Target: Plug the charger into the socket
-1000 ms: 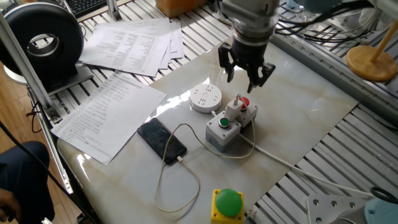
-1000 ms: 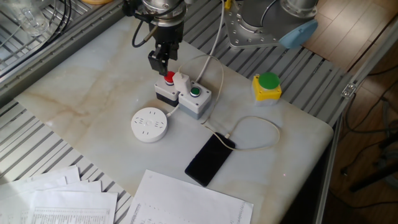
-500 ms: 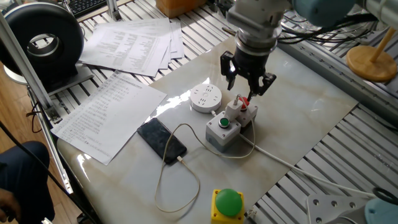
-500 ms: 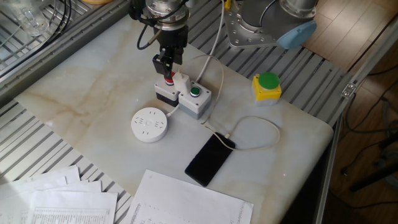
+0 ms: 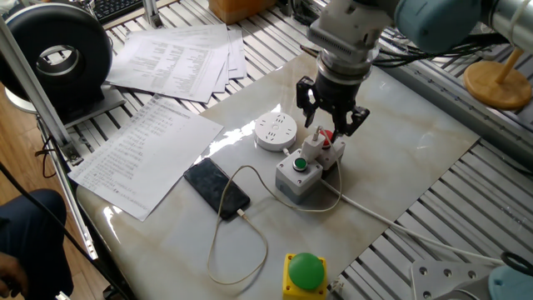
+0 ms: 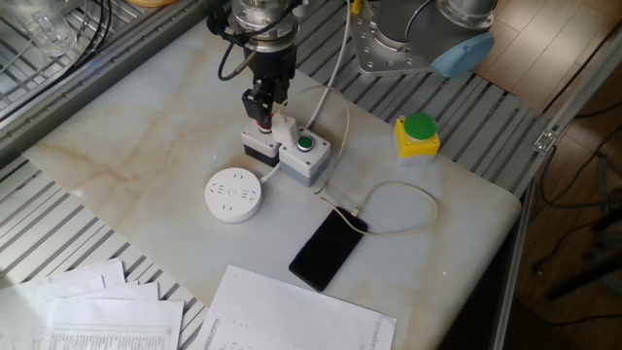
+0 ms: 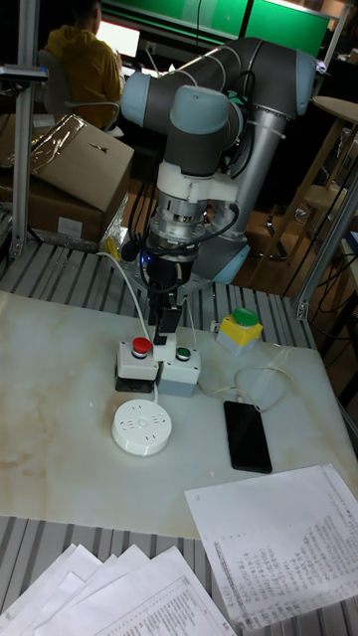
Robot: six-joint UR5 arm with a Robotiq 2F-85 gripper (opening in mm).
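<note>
arm upright, tool [image 5: 331, 122] pointing down, spread above charger [image 5: 314, 142]

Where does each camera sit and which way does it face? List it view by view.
One fixed view: high, across the table corner; looks down at the socket and phone; shows the open hand and wrist.
The other fixed view: high, opposite side; looks down at the charger on the grey button boxes; shows hand, wrist and part of the robot's base.
Tall fixed view: high, at the table's front; faces the robot's whole arm.
All share the socket, phone, boxes, yellow button box.
</note>
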